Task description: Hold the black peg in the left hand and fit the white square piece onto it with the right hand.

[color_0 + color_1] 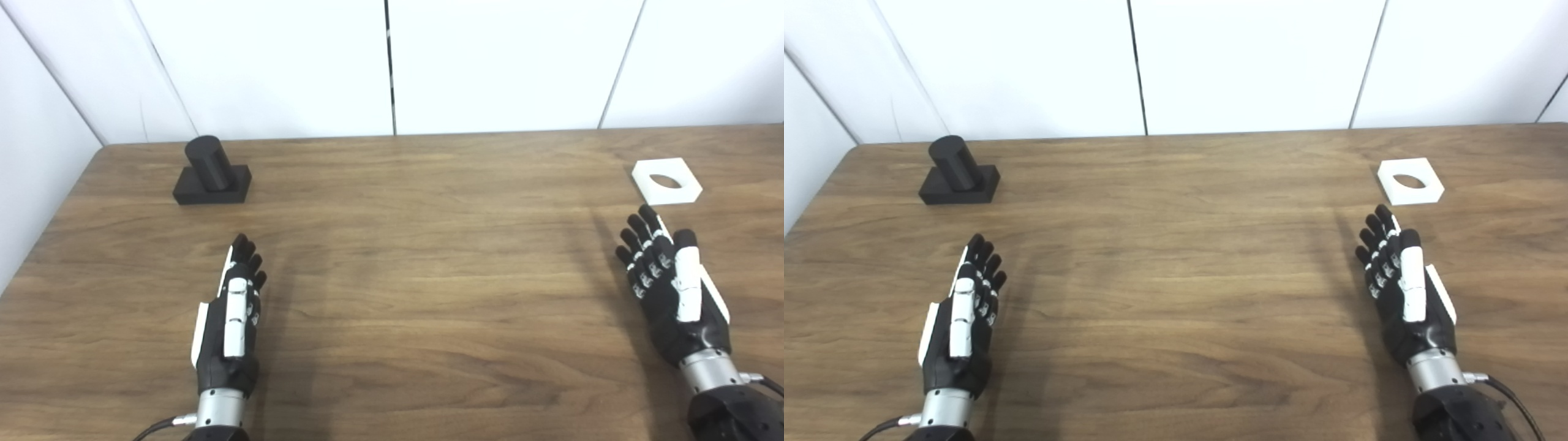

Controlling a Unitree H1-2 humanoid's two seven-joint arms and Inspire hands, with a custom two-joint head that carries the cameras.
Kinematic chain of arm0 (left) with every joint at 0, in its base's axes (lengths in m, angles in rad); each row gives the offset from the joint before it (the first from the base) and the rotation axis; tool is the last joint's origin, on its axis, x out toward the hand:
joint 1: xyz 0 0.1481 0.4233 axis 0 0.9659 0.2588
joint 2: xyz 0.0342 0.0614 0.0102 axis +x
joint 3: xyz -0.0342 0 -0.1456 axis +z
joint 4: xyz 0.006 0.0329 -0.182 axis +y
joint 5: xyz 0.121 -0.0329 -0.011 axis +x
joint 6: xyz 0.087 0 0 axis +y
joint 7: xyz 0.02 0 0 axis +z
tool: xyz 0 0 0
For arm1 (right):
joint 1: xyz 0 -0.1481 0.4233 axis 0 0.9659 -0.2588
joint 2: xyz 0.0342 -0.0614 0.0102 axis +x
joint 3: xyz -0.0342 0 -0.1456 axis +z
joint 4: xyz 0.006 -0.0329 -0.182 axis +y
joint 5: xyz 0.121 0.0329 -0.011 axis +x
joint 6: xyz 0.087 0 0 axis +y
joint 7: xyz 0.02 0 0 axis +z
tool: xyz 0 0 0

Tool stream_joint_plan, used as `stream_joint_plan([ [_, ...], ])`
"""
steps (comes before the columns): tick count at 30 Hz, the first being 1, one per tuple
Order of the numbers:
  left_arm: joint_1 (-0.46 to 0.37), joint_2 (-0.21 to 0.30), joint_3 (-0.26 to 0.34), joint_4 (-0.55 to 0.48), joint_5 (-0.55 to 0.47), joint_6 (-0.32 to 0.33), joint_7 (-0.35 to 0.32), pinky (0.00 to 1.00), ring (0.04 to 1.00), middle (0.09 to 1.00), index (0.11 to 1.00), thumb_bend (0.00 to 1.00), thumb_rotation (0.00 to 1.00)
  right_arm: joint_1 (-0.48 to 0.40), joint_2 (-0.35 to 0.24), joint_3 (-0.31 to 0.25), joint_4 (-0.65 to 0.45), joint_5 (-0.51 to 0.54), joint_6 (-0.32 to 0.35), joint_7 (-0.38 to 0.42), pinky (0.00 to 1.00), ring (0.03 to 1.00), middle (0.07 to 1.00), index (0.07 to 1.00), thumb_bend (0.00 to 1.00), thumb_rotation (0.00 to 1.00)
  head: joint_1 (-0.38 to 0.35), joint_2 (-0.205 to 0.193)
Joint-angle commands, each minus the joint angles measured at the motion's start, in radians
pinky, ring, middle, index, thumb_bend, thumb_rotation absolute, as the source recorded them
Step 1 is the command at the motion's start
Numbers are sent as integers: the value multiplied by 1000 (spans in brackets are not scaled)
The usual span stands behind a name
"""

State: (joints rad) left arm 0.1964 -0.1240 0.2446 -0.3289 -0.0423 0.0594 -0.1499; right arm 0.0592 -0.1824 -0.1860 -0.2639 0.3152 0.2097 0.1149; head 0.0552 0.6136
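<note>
Desk [416, 257]: brown wood-grain top, filling the lower two thirds of the frame from edge to edge. Grain runs left to right. White panelled wall [490, 61] behind it, with dark vertical seams between panels.

Right hand [670, 291]: black with white plates, silver wrist cuff, lower right of the frame. Fingers extended and spread apart, pointing toward the upper part of the frame; holds nothing. Its fingertips lie just below the white square piece without touching it. Casts a soft shadow on the desk to its left.

Left hand [233, 312]: same build, lower left of the frame. Turned edge-on, fingers extended and a little apart, holding nothing. Well apart from the black peg above it.

Black peg [211, 171]: upper left of the frame, close to the far edge of the desk. Matte black throughout. A short round cylinder with a flat top, standing on a low square block base, also black. The cylinder appears to lean toward the upper left in both views. Nothing touches it.

White square piece [666, 180]: upper right of the frame, lying flat on the desk. Thin plain white plate, corners trimmed, one round hole through the middle showing the desk beneath. Well apart from the peg, on the opposite side.
</note>
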Motion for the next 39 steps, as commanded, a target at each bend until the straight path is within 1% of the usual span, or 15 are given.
stream_joint_plan([
  [1, 80, 85, -1, -33, 13, -15, 2, 1000, 1000, 1000, 1000, 497, 899, -28, -11, -6, -29, 17, -29, 13, 1000, 1000, 1000, 1000, 570, 1000, 3, -1],
  [4, 77, 89, 2, -35, 14, -17, -2, 1000, 1000, 1000, 1000, 514, 865, -27, -12, -7, -31, 24, -29, 15, 1000, 1000, 1000, 1000, 563, 1000, 5, -1],
  [6, 72, 90, 6, -34, 9, -22, -4, 1000, 1000, 1000, 1000, 518, 809, -24, -14, -6, -34, 24, -28, 15, 1000, 1000, 1000, 1000, 571, 1000, 7, -1],
  [12, 61, 94, 17, -35, 6, -18, -3, 1000, 1000, 1000, 1000, 488, 748, -21, -18, -7, -36, 30, -24, 17, 1000, 1000, 1000, 1000, 583, 1000, 11, -2],
  [14, 55, 96, 23, -39, 18, -10, 3, 1000, 1000, 1000, 1000, 479, 722, -21, -21, -9, -32, 31, -27, 18, 1000, 1000, 1000, 1000, 580, 1000, 18, -3],
  [16, 50, 109, 26, -54, 77, 20, 18, 1000, 1000, 1000, 1000, 497, 656, -21, -25, -10, -28, 32, -32, 21, 1000, 1000, 1000, 1000, 580, 1000, 24, -5],
  [17, 45, 124, 26, -62, 126, 35, 23, 1000, 1000, 1000, 1000, 517, 626, -21, -26, -11, -26, 31, -34, 21, 1000, 1000, 1000, 1000, 577, 1000, 28, -7],
  [20, 14, 175, 32, -87, 259, 101, 19, 1000, 1000, 1000, 1000, 610, 448, -23, -29, -16, -20, 34, -33, 20, 1000, 1000, 1000, 1000, 570, 1000, 37, -10],
  [24, -42, 224, 58, -132, 407, 201, 8, 983, 1000, 1000, 1000, 770, 264, -26, -36, -19, -7, 38, -39, 27, 1000, 1000, 1000, 1000, 577, 1000, 43, -6],
  [26, -77, 257, 79, -131, 435, 202, 1, 988, 1000, 1000, 1000, 820, 210, -28, -38, -21, -3, 41, -35, 28, 1000, 1000, 1000, 1000, 584, 1000, 46, -4],
  [28, -114, 285, 99, -123, 460, 217, 1, 998, 1000, 1000, 1000, 903, 195, -30, -39, -23, 0, 46, -34, 30, 1000, 1000, 1000, 1000, 584, 1000, 48, -4],
  [30, -150, 317, 106, -116, 491, 259, 10, 987, 1000, 1000, 1000, 951, 185, -30, -38, -22, -1, 44, -32, 27, 1000, 1000, 1000, 1000, 586, 1000, 50, -4],
  [32, -183, 373, 89, -94, 540, 294, 23, 984, 1000, 1000, 1000, 968, 126, -30, -39, -22, 2, 42, -35, 27, 1000, 1000, 1000, 1000, 586, 1000, 52, -6],
  [34, -209, 430, 61, -64, 592, 316, 40, 958, 1000, 1000, 1000, 992, 146, -29, -41, -22, 5, 44, -39, 29, 1000, 1000, 1000, 1000, 583, 1000, 53, -6],
  [39, -258, 506, 14, -12, 659, 374, 55, 935, 1000, 1000, 999, 1000, 135, -28, -48, -29, 13, 50, -38, 35, 1000, 1000, 1000, 1000, 590, 1000, 58, -5],
])
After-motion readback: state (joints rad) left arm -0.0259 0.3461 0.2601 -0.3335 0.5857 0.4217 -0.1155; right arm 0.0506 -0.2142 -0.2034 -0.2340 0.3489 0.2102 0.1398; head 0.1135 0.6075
